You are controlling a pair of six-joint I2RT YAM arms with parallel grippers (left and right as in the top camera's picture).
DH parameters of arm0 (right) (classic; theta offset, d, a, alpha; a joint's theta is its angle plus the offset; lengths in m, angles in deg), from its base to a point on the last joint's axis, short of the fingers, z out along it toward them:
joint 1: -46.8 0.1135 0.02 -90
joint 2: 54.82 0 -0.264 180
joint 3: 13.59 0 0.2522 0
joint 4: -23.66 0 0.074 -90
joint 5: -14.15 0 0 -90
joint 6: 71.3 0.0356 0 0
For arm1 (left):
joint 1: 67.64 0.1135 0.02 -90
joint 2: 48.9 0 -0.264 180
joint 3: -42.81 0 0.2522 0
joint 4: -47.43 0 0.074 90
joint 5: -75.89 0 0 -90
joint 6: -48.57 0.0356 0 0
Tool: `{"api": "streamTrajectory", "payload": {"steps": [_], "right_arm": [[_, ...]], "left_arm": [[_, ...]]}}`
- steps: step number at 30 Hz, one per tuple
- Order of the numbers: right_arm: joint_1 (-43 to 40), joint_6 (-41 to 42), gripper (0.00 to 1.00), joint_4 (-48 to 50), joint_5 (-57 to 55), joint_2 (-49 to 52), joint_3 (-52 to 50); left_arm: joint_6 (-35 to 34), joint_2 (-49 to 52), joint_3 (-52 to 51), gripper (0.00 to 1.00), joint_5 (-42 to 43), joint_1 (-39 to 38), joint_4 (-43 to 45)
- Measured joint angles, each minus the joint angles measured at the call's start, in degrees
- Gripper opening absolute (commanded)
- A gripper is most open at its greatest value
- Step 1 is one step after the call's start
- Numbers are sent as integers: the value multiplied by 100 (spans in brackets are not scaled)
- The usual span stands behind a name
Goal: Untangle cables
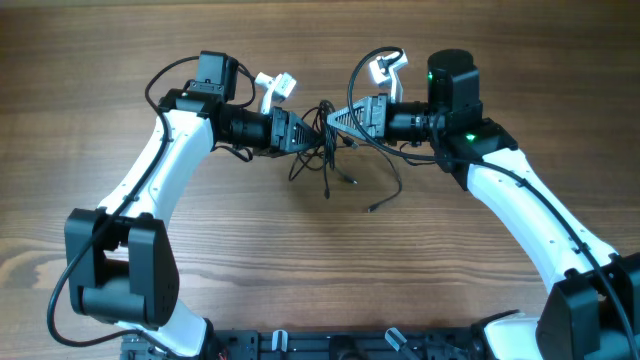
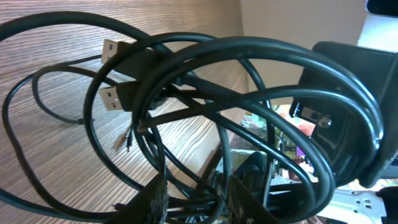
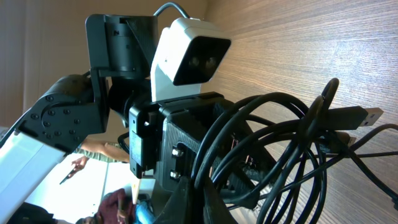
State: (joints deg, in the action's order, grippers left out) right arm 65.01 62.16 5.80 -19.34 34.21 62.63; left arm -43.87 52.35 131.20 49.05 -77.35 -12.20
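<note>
Since both arms reach in from the sides, start at the base edge: bare wood table (image 1: 300, 270), then a loose plug end (image 1: 372, 209) hanging above it right of centre, with two shorter cord ends just left of it. Past those, the cables (image 1: 322, 150) bunch in a black tangle around mid-table, loops hanging above the wood. Left gripper (image 1: 300, 132) points into the tangle from the left. In its wrist view its fingers (image 2: 154, 202) stand apart, released, with cords running loose between them, not pinched. Right gripper (image 1: 338, 117) meets the same tangle from the right, almost tip to tip with the left one, clenched on a strand of the cables. Left wrist view also shows two silvery USB plugs (image 2: 111, 48) side by side above the wood, among wide loops. Farthest back, the left arm's white wrist camera (image 1: 275, 85) sits just behind its gripper.
</note>
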Motion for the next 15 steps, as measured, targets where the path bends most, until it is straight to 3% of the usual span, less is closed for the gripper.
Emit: {"api": "streamTrajectory", "payload": {"steps": [2,5,12,15], "right_arm": [[0,0,4,0,0,0,0],[0,0,4,0,0,0,0],[0,0,4,2,0,0,0],[0,0,4,2,0,0,0]], "left_arm": [[0,0,0,30,33,-11,0],[13,0,0,19,37,-79,4],[-4,0,0,4,15,-286,444],[-48,0,0,4,11,-330,586]]}}
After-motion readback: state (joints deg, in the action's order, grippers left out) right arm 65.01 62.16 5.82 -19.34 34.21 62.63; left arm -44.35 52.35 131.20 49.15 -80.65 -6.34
